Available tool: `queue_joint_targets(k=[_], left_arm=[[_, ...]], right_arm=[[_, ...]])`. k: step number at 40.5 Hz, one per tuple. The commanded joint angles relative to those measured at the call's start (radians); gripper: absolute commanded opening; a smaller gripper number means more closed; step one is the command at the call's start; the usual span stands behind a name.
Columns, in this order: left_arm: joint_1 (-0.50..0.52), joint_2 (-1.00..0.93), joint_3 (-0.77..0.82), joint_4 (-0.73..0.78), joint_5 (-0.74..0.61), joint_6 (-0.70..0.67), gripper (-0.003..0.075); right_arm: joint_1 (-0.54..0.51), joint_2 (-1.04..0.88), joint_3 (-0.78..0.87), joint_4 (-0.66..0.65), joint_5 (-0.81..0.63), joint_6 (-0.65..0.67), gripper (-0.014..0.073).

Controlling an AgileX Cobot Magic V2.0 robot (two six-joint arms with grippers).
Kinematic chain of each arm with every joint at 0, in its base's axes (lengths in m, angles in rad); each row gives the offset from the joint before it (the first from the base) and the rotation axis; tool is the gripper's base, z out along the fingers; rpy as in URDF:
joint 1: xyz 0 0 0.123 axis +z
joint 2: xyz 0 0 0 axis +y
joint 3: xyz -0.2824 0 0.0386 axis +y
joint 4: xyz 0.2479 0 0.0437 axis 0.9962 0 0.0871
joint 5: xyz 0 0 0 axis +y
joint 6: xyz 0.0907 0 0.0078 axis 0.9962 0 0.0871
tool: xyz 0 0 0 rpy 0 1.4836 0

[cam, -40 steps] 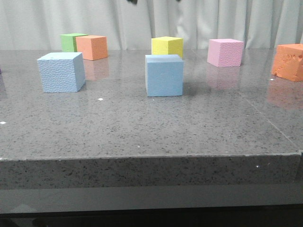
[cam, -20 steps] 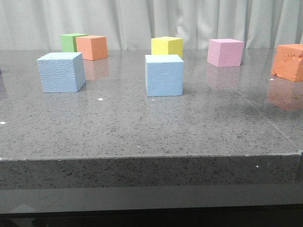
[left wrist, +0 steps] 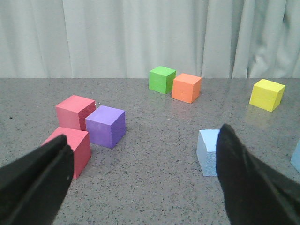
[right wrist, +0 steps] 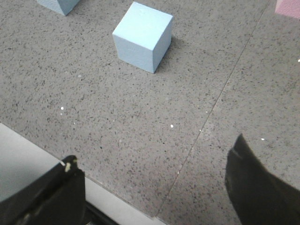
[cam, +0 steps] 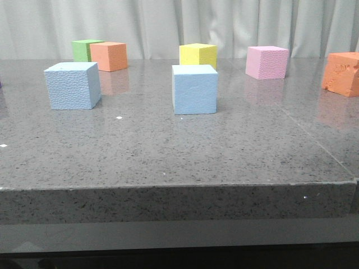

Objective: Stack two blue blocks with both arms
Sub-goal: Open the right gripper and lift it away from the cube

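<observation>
Two pale blue blocks stand apart on the grey table. In the front view one is at the left [cam: 73, 85] and one in the middle [cam: 194, 88]. Neither gripper shows in the front view. My left gripper [left wrist: 144, 152] is open and empty, well up over the table. The left blue block [left wrist: 208, 152] lies ahead of it, partly behind one finger [left wrist: 248, 183]. The edge of the other blue block [left wrist: 296, 157] shows too. My right gripper [right wrist: 154, 187] is open and empty above the table's front edge. The middle blue block [right wrist: 142, 36] lies well ahead of it, and the other blue block's corner [right wrist: 58, 4] shows beyond.
At the back stand a green cube [cam: 83, 49], an orange cube [cam: 109, 55], a yellow cube [cam: 198, 54] and a pink cube [cam: 267, 61]. A chipped orange block [cam: 342, 73] is at far right. Two red cubes [left wrist: 74, 111] and a purple cube [left wrist: 106, 125] are at far left.
Dark arm parts at the top edge of the front view have left it, and the shadow beside the middle blue block is gone. The blocks have not moved.
</observation>
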Motion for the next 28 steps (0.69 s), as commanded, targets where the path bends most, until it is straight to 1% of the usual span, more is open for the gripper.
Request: queue_joint_targets(k=[1,9,15,20,28], left_arm=[[0.002,0.018,-0.028,0.0,-0.079,-0.005,0.0606],[0.002,0.018,-0.028,0.0,-0.079,-0.005,0.0606],[0.002,0.018,-0.028,0.0,-0.079,-0.005,0.0606],[0.002,0.018,-0.028,0.0,-0.079,-0.005,0.0606],[0.002,0.018,-0.028,-0.006,-0.077,-0.005,0.0606]], right_arm=[[-0.006,-0.104,0.053,-0.008,-0.109,-0.032,0.0615],[-0.006,-0.277,0.177,-0.008,-0.117,-0.055,0.0615],[-0.006,-0.37,0.231,-0.011,-0.117,-0.055,0.0615],[-0.006,-0.405,0.24,-0.022,-0.112,-0.055,0.0615],[-0.006,-0.406,0.24,-0.027,-0.107,-0.055,0.0615]])
